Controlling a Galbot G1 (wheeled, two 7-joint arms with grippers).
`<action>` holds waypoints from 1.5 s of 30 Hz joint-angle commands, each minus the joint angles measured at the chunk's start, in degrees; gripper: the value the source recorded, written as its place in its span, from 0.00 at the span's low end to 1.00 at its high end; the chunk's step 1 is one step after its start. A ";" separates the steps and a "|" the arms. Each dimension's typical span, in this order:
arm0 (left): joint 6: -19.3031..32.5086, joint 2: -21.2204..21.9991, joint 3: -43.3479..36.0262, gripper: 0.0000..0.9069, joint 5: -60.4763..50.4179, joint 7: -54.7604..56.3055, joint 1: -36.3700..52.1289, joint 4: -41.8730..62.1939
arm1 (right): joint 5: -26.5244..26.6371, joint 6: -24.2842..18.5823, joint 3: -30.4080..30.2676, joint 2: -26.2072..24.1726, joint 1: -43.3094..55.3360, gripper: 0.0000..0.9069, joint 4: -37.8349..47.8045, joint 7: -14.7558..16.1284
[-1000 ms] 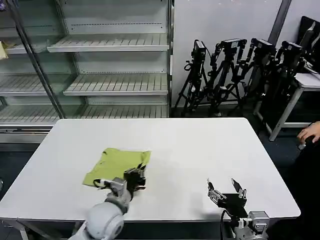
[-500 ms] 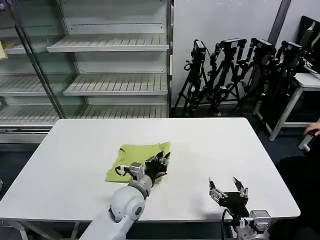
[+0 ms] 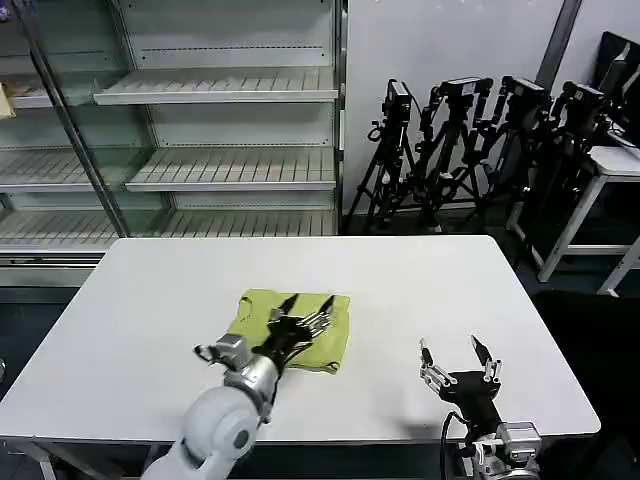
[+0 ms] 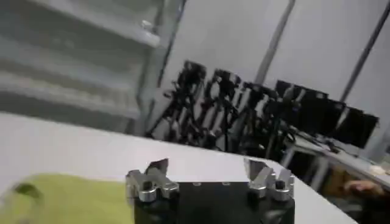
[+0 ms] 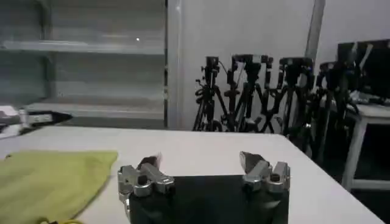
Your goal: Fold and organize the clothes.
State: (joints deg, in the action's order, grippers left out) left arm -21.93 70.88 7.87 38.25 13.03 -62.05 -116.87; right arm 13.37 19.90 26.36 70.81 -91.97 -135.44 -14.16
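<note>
The clothes are one lime T-shirt [image 3: 320,335], lying folded into a small rectangle a little left of the middle of the white table [image 3: 420,280]. My left gripper [image 3: 301,317] hovers over the shirt's middle with its fingers spread open and nothing between them. In the left wrist view the left gripper [image 4: 207,173] is open, with the shirt [image 4: 55,198] below and to one side. My right gripper [image 3: 457,358] stands open near the table's front edge, well to the right of the shirt. The right wrist view shows the right gripper [image 5: 200,163] empty and the shirt [image 5: 49,182] farther off.
Empty metal shelves [image 3: 220,90] stand behind the table. A row of black camera tripods [image 3: 470,150] is at the back right, beside another white table [image 3: 615,165]. Bare tabletop lies right of and behind the shirt.
The shirt has slid right across the table with my left gripper, from the left part to near the middle. The left gripper now stands open above it. My right gripper barely moved.
</note>
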 commanded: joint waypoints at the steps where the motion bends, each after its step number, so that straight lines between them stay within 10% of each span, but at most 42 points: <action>1: 11.31 -3.05 20.46 1.00 -19.99 -4.63 -23.54 -14.80 | -4.69 -7.75 -1.28 0.76 0.19 1.00 0.83 0.25; 45: 13.26 -1.95 28.51 1.00 -20.90 -5.12 -31.27 -15.29 | -5.66 -7.12 -3.01 1.70 1.75 1.00 1.37 -0.93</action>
State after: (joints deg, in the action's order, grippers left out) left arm -9.37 68.79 35.72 18.35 8.32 -92.85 -132.18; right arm 8.95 12.46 23.62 72.09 -90.27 -134.23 -14.77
